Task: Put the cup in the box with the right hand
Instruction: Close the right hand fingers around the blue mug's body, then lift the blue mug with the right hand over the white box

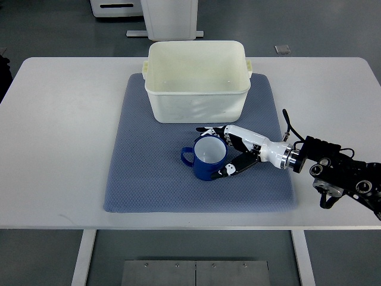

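**Cup on mat, right hand wrapped around it**

Cup (205, 158): blue outside, white inside, upright on the grey-blue mat (149, 179), a bit below mat centre. Handle sticks out at 9 o'clock. Not lifted as far as I can tell; base looks seated on the mat.

Right hand (233, 154): arm enters from the right edge, low, forearm angled toward 10 o'clock. Fingers (228, 171) curl around the cup's 3 o'clock side, one set over the rim at about 1 o'clock, the other against the wall at about 5 o'clock. Contact looks made, grip closed around the cup body.

Box (197, 81): cream plastic, open top, sits at the mat's 12 o'clock edge, just beyond the cup at its 12 o'clock. Cup and box are near but apart.

Mat lies centred on the white bench (53, 137).
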Controlling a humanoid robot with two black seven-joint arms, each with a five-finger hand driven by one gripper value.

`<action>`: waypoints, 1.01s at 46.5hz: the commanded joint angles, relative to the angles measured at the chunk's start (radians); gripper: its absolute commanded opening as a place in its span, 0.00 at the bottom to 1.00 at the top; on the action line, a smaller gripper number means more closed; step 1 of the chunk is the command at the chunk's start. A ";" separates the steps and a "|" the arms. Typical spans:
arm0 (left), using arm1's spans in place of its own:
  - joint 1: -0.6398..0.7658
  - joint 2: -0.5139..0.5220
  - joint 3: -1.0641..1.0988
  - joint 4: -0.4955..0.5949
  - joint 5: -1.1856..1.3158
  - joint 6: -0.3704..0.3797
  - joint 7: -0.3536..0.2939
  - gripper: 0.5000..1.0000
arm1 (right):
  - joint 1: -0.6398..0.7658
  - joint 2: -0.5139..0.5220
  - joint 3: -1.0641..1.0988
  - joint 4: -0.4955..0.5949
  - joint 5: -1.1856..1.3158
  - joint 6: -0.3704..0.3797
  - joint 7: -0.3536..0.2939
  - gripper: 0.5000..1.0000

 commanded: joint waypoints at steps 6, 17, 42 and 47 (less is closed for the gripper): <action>0.000 0.000 0.000 0.000 0.000 0.000 0.000 1.00 | -0.002 0.001 0.000 0.000 0.001 0.000 0.006 0.64; 0.000 0.000 0.000 0.000 0.000 0.000 0.000 1.00 | 0.000 0.019 -0.037 -0.020 0.004 -0.003 0.015 0.00; 0.000 0.000 0.000 0.000 0.000 0.000 0.000 1.00 | 0.072 -0.082 0.033 0.049 0.015 0.069 0.025 0.00; 0.000 0.000 0.000 0.000 0.000 0.000 0.000 1.00 | 0.098 -0.129 0.095 0.078 0.015 0.118 0.025 0.00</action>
